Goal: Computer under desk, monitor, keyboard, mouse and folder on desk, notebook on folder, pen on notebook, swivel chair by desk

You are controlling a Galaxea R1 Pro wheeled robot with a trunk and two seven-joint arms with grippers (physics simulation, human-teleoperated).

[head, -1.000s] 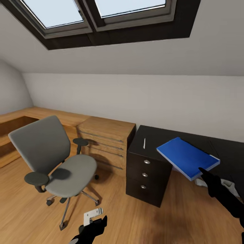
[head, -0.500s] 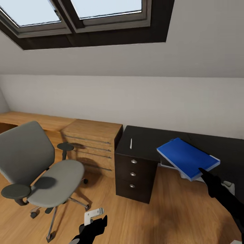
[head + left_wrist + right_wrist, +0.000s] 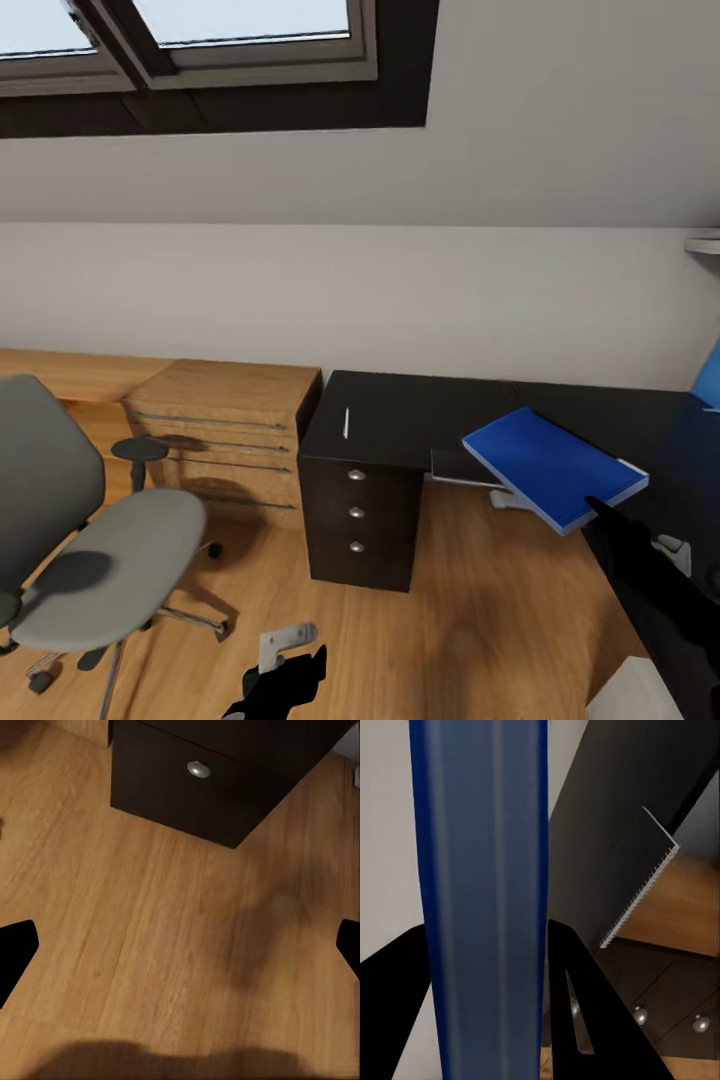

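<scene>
R claw point(image 3: 598, 508) sits low at right of head view, clamped on folder point(image 3: 553, 478), which juts up-left from it and hangs above front edge of desk point(image 3: 420, 412). Notebook point(image 3: 462, 467) on desk just left of & partly under folder. Pen point(image 3: 346, 422) on desk top, well left of R claw, over the drawer unit point(image 3: 360, 518). Wooden chest point(image 3: 226, 438) left of drawer unit, touching or nearly. Swivel chair point(image 3: 85, 560) far left, on floor point(image 3: 480, 610). L claw point(image 3: 290, 668) low centre, over floor, near side of drawer unit.
</scene>
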